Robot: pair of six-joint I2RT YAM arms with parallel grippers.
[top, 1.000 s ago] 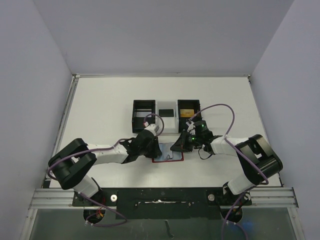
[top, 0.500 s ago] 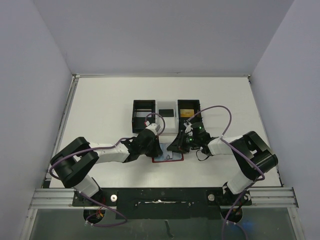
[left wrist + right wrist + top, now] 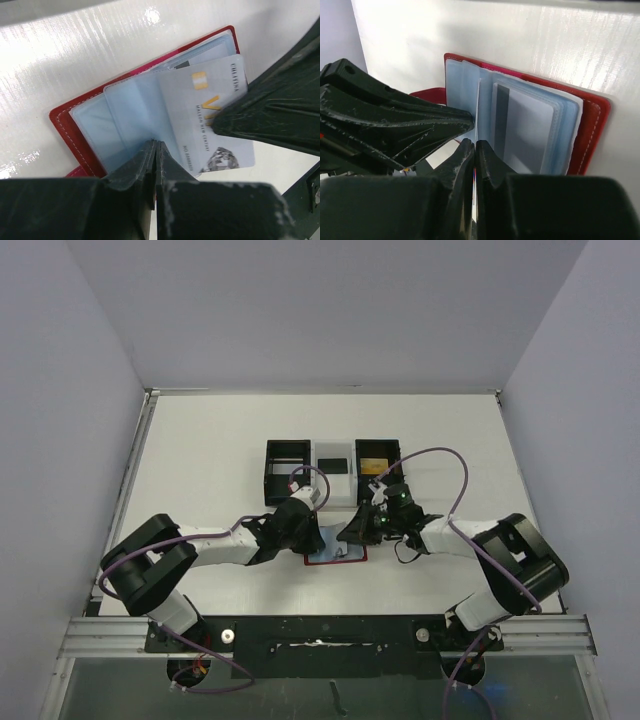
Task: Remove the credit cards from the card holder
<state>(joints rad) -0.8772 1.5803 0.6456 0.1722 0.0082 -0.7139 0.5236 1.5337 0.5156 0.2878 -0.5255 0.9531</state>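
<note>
**Both end effectors closed on the open card holder**

*Top view.* You see the card holder point(image 3: 335, 554) lying open on the tabletop point(image 3: 200, 460), just in front of a three-compartment tray point(image 3: 333, 498). The left end effector point(image 3: 313, 537) reaches it from the left and the right end effector point(image 3: 352, 533) from the right, their tips close together over the holder. A gold card point(image 3: 374, 463) lies in the tray's right compartment, and a dark card point(image 3: 331, 464) lies in the middle one.

*Left wrist view.* Your left fingers are pressed together, pinching the near edge of one clear sleeve of the card holder. A pale credit card point(image 3: 200, 115) with a gold chip juts partway out of the sleeves. The dark tip of the right end effector covers its outer edge.

*Right wrist view.* Your right fingers are pressed together with a thin pale edge between them, so they pinch the credit card edge-on. Beyond them a striped card point(image 3: 520, 130) sits inside a sleeve, with the red cover showing around the sleeves. The left end effector fills the left of this view.
</note>
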